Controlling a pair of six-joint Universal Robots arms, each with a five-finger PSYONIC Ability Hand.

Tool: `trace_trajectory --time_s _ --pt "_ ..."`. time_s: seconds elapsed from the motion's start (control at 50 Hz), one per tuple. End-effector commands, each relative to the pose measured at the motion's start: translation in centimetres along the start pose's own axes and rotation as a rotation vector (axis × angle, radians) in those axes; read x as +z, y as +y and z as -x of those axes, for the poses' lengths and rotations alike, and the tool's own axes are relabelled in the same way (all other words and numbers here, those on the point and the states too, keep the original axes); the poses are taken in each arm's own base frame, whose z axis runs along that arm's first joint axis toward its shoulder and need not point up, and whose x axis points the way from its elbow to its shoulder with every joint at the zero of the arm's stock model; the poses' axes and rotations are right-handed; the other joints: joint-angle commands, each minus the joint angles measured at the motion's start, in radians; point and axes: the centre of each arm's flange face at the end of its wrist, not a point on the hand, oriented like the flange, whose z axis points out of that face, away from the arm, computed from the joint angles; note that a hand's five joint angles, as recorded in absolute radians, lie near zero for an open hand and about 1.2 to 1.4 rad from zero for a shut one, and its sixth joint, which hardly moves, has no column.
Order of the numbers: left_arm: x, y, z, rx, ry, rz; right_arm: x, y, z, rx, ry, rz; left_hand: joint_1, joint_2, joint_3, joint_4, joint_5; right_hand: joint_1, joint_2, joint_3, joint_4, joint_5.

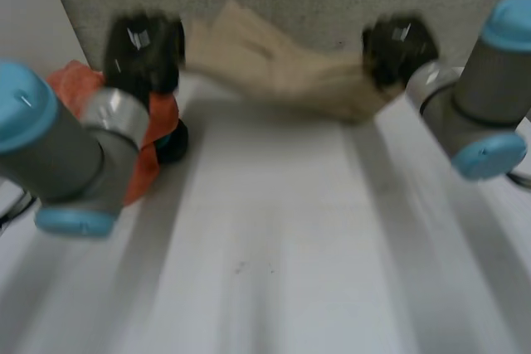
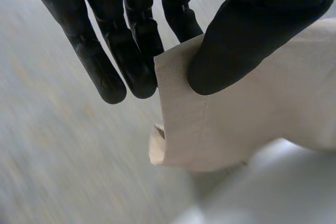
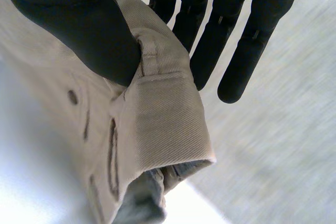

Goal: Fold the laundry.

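Nothing to read from where I stand; no words, labels, brands or numbers show on the cloth (image 1: 282, 72); no legible sign anywhere else either.

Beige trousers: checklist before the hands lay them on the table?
1. Left hand pinches the leg hem between thumb and fingers: ok.
2. Right hand pinches the waistband beside a belt loop: ok.
3. Beige trousers hang between both hands: ok.
4. Fabric smooth: not ok, bunched mid-span.
5. White table bare in front of the hands: ok.
6. Orange cloth clear of the trousers: cannot tell; it lies by the left arm.
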Motion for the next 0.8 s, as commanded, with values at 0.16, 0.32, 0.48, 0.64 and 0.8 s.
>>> trace_trajectory --time_s 0.16,0.32,0.48,0.64,0.8 --pt "-6.6 8.3 -3.1 0.083 0.146 0.418 -4.8 8.2 4.8 -0.194 -0.101 0.337 0.261 0.197 0.201 0.195 0.209 0.268 0.218 0.207 0.195 0.217" --pt "-7.2 5.1 -2.3 0.074 0.138 0.346 -7.9 6.2 3.9 -0.006 -0.043 0.36 0.261 0.197 0.201 0.195 0.209 0.268 0.218 0.207 0.195 0.217" --pt "-9.5 4.3 -2.2 0.122 0.186 0.442 -11.4 5.9 4.2 0.003 -0.073 0.404 0.261 0.197 0.201 0.195 0.209 0.268 0.218 0.207 0.195 0.217" --pt "-15.0 1.2 -3.3 0.233 0.351 0.571 -14.7 5.0 4.3 -0.286 -0.176 0.442 0.261 0.197 0.201 0.195 0.209 0.268 0.218 0.207 0.195 0.217" --pt "-20.2 1.6 -5.1 0.313 0.548 0.747 -17.4 6.2 5.2 -0.325 -0.286 0.58 0.261 0.197 0.201 0.195 0.209 0.268 0.218 0.207 0.195 0.217"
